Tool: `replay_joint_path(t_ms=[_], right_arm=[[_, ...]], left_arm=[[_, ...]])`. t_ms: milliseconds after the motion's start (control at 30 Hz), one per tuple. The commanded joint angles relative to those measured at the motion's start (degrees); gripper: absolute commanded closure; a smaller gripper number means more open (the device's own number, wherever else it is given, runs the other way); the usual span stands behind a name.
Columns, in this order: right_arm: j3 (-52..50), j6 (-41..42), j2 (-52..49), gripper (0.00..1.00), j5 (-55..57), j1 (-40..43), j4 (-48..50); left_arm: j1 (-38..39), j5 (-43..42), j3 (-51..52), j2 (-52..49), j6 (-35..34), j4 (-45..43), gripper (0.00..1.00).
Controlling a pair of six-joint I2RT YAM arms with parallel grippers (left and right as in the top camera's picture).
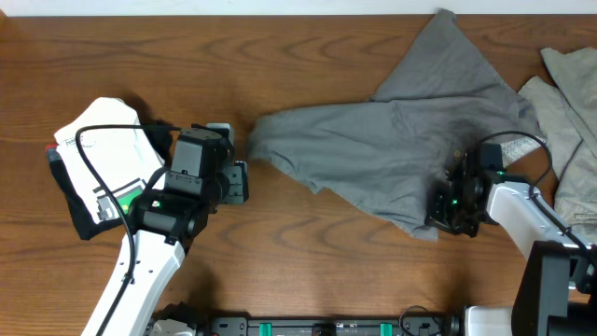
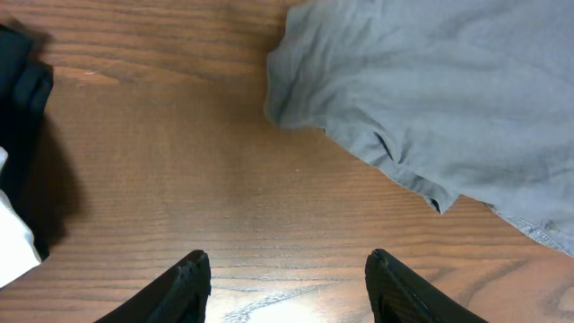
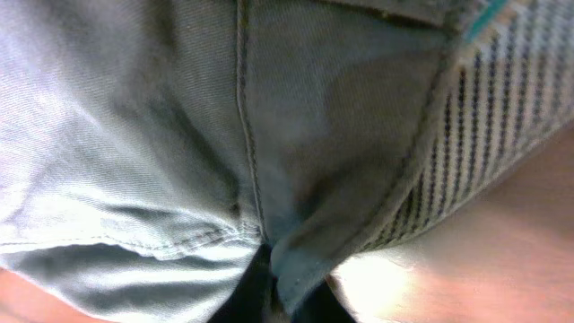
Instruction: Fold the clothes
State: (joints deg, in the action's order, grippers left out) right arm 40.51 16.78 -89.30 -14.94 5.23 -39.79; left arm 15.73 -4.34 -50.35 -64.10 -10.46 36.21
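1. Presently, the grey shorts (image 1: 401, 140) are spread crumpled on the table (image 1: 308, 271), centre to right.
2. Their near edge is pinched by the right gripper (image 1: 450, 207) — clamped on cloth.
3. The left gripper (image 2: 287, 269) is held parted, nothing gripped — just left of the shorts.

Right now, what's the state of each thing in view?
shorts, unfolded, crumpled.
right tool, shut on shorts edge.
left tool, open, empty.
pale garment, crumpled, far right.
white pile, looks folded, far left.
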Motion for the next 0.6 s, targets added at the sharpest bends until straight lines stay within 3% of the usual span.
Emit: replay_joint_path(t_ms=[0, 200, 567], right_arm=[[-2.19, 0.37, -2.34, 0.99, -1.16, -0.37, 1.75], [4.57, 0.37, 1.40, 0.99, 1.11, 1.77, -1.51], [27.10, -3.17, 13.77, 0.99, 2.64, 10.99, -16.17]], left_arm=[[-0.39, -0.17, -0.52, -0.26, 0.35, 0.15, 0.42], [-0.39, -0.17, -0.52, -0.26, 0.37, 0.15, 0.42], [-0.39, -0.17, -0.52, -0.26, 0.35, 0.13, 0.42]])
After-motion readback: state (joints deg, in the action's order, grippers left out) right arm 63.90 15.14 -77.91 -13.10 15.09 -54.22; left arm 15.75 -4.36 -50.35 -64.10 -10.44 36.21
